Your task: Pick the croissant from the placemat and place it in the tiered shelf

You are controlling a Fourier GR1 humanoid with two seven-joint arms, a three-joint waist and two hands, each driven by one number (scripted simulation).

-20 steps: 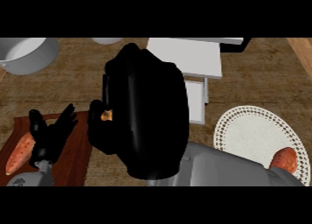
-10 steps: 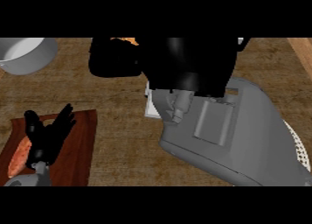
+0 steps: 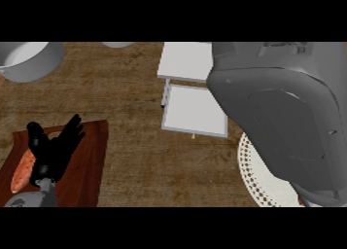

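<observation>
The right forearm (image 3: 290, 121) fills the view from 5 o'clock to 1 o'clock. The right hand lies past the top edge, so I cannot tell what its fingers hold. On the tabletop (image 3: 126, 97) the white shelf (image 3: 196, 114) sits at 12 o'clock beside that arm, the placemat (image 3: 253, 175) at 4 o'clock. The croissant shows nowhere, its long axis unknown. The left hand (image 3: 58, 148) rests at 8 o'clock, fingers straight and empty, well apart from the shelf.
</observation>
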